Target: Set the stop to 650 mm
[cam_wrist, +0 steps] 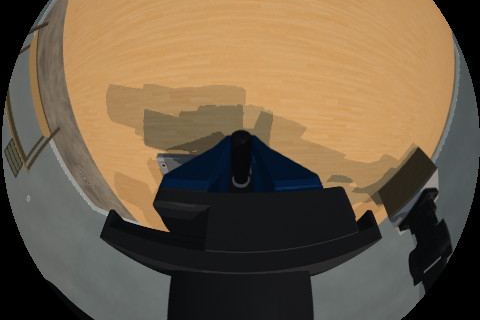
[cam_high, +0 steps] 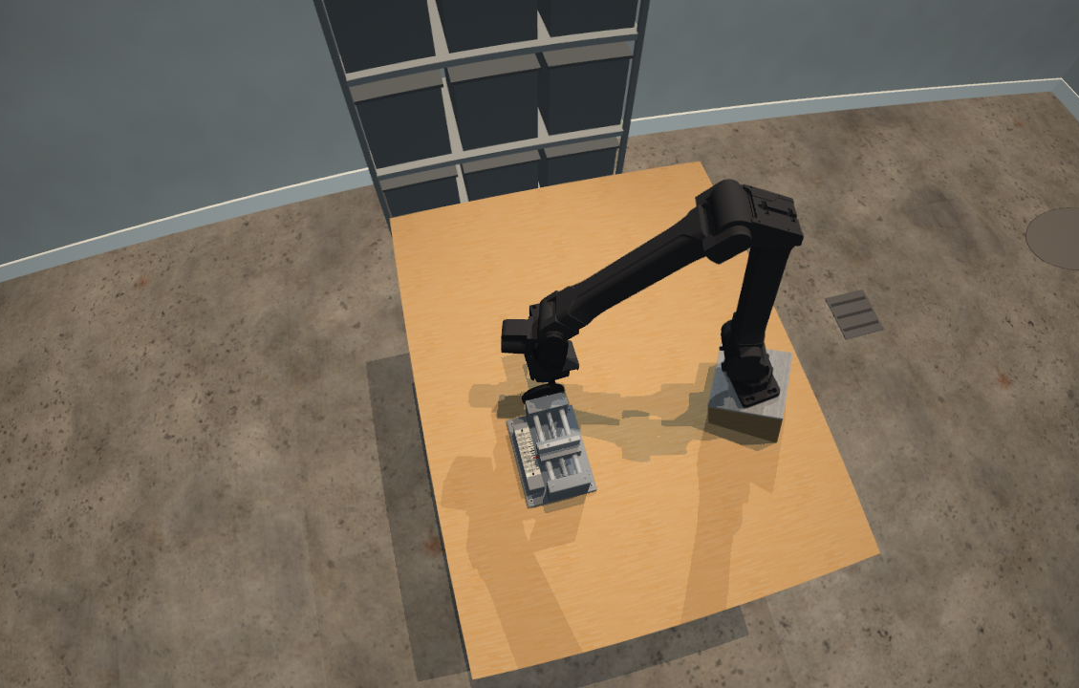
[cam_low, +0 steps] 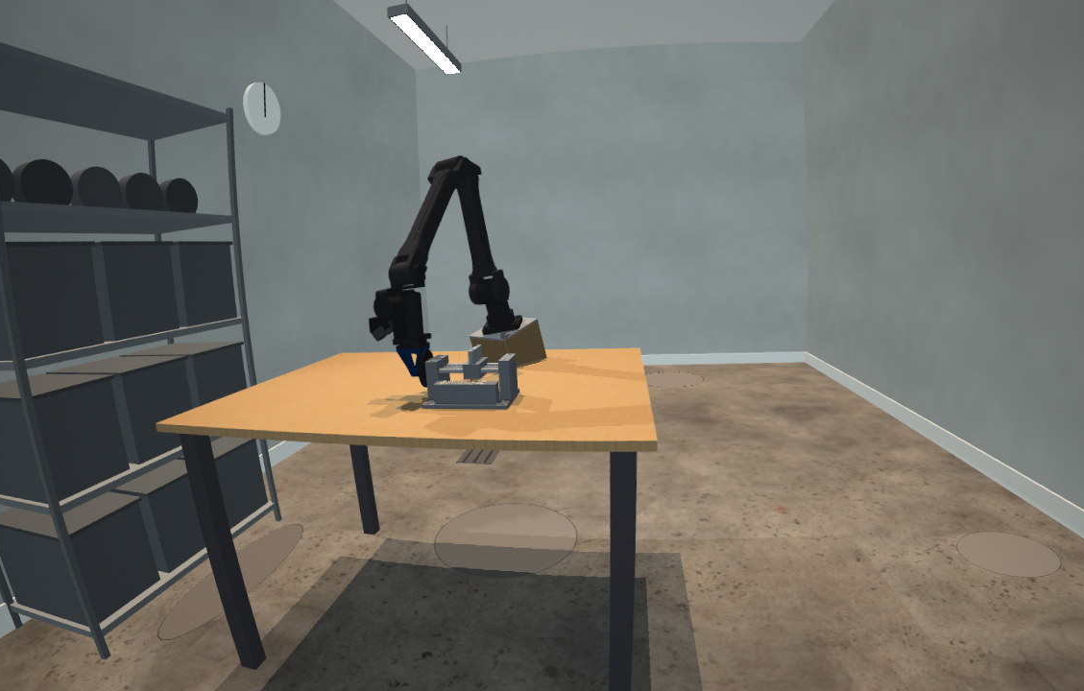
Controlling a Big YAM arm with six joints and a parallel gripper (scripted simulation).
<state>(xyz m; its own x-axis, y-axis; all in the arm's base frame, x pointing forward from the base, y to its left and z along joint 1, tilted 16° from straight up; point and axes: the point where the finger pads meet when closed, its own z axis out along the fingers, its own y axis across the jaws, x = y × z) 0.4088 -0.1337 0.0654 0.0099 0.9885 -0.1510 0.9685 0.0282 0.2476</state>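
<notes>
The grey stop fixture (cam_high: 567, 486) (cam_low: 467, 393) stands on the table, its base plate (cam_wrist: 172, 161) partly showing in the wrist view. Its stop carriage (cam_high: 558, 444) (cam_low: 473, 369) sits on the rods between two end blocks. A cream scale (cam_high: 524, 440) with a small red mark runs beside it; its numbers are too small to read. The black handwheel (cam_high: 536, 394) (cam_low: 423, 370) is on the end nearest the shelf. My gripper (cam_low: 416, 374) (cam_wrist: 241, 142), with blue fingers pointing down, is shut on the wheel's black crank handle (cam_wrist: 241, 160). The fingers hide most of the wheel in the wrist view.
The arm's pedestal (cam_high: 745, 423) (cam_low: 519, 345) (cam_wrist: 407, 180) stands on the same wooden table (cam_high: 654, 548) (cam_low: 304, 412). A shelf rack (cam_high: 491, 160) (cam_low: 111, 361) with dark bins is beyond the table edge, on the handwheel's side.
</notes>
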